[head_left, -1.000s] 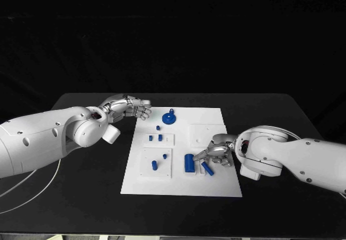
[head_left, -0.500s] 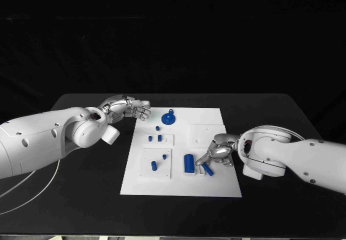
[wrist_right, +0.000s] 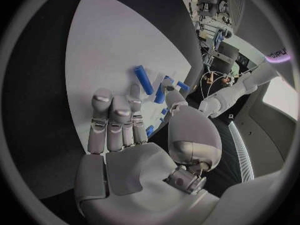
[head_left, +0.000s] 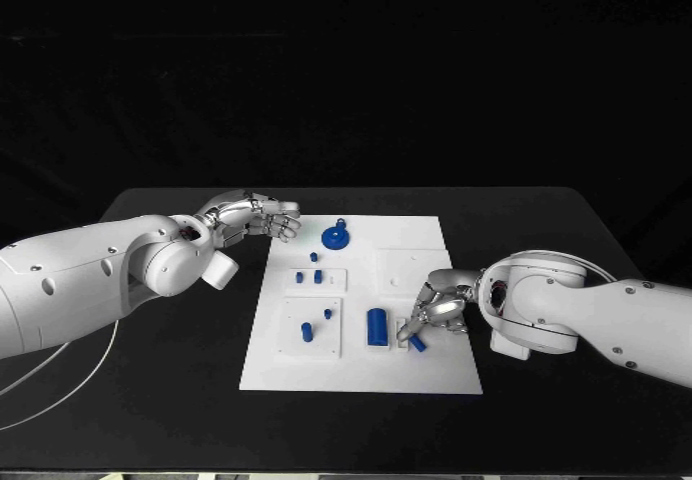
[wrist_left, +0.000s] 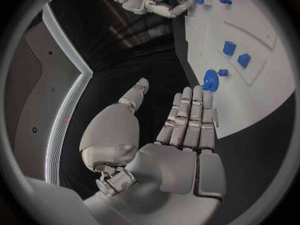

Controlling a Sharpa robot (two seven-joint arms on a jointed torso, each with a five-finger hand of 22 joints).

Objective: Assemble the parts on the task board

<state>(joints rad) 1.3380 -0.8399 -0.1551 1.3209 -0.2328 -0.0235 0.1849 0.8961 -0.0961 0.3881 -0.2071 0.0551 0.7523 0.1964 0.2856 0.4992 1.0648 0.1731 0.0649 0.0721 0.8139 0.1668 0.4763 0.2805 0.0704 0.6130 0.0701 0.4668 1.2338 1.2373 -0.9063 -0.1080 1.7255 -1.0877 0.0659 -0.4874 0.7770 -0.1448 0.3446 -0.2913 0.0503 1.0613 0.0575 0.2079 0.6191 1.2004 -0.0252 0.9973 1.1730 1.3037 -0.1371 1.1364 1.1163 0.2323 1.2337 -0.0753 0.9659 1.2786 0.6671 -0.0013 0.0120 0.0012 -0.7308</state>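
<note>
**Several parts seated, loose ones left**

Head view: we see the task board (head_left: pixel 361 372) mid-table. Small blue pegs (head_left: pixel 309 275) stand in their plates, and a round blue part (head_left: pixel 336 237) sits near the far edge. A blue cylinder (head_left: pixel 378 326) sits in its white holder near the board's middle. Right hand (head_left: pixel 437 308) hangs over a short blue piece (head_left: pixel 415 342); we cannot tell if it grips it. Left hand (head_left: pixel 257 216) idles at the board's far left corner.

Left wrist view: left hand (wrist_left: pixel 172 140) released, fingers straight, nothing held, round blue part (wrist_left: pixel 210 79) just beyond the fingertips.

Right wrist view: right hand (wrist_right: pixel 122 135) over the board, cylinder (wrist_right: pixel 143 79) beyond the fingertips; grasp unclear. We judge assembly partway, loose pieces remaining.
</note>
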